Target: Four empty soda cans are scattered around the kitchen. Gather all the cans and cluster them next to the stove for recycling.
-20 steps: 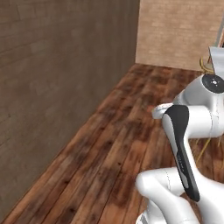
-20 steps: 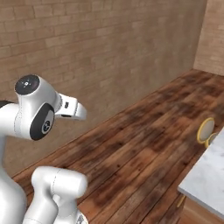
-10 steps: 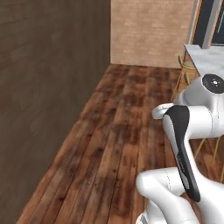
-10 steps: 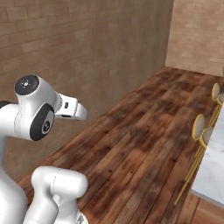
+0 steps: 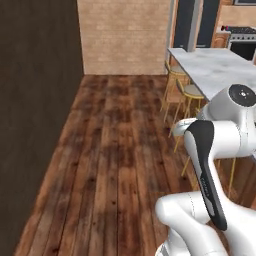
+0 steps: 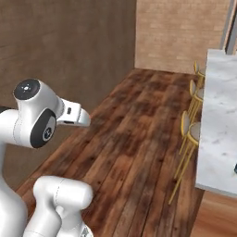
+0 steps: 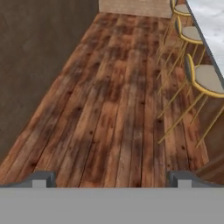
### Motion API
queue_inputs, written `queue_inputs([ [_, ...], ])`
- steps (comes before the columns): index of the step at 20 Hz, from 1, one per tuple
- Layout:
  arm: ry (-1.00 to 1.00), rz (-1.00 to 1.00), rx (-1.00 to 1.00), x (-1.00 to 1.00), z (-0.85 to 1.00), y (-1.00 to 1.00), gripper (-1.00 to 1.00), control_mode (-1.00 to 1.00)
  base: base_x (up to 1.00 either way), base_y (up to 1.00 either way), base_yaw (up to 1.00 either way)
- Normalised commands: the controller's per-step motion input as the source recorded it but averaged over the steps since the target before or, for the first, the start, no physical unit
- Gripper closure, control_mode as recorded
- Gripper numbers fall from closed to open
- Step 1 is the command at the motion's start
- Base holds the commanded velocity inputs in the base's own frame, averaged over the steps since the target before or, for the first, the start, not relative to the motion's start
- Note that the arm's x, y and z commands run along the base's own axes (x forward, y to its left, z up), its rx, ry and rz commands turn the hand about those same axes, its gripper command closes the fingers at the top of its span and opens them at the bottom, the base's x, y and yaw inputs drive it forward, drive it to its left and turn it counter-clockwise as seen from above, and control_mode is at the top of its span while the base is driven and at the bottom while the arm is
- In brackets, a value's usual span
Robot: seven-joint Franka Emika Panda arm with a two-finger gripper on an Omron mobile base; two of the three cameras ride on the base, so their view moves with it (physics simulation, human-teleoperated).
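No soda cans in sight; empty ones are light, thin-walled and slick, so I'd grip mid-body gently. My gripper (image 7: pixel 112 178) has its jaws wide apart, holding nothing.

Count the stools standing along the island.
3, in a row on the island's floor side: nearest stool, middle stool, far stool. More may be hidden beyond the frames.

A wide run of wooden floor (image 7: pixel 113 100) is left open ahead. It is bounded by a brick wall (image 6: pixel 69 51) on the left and by stools (image 7: pixel 205 81) tucked beside the island (image 5: pixel 220 67) on the right.
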Motion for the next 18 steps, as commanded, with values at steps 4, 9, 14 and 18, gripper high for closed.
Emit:
queue_inputs([
  [4, 0.0, 0.0, 0.0, 0.0, 0.0, 0.0, -1.0, 1.0, 0.17, 0.18, -0.44],
  [9, 0.0, 0.0, 0.0, 0.0, 0.0, 0.0, -1.0, 1.0, 0.31, 0.2, -0.37],
  [14, 0.0, 0.0, 0.0, 0.0, 0.0, 0.0, -1.0, 1.0, 0.32, 0.07, -0.35],
  [18, 0.0, 0.0, 0.0, 0.0, 0.0, 0.0, -1.0, 1.0, 0.37, -0.09, -0.32],
])
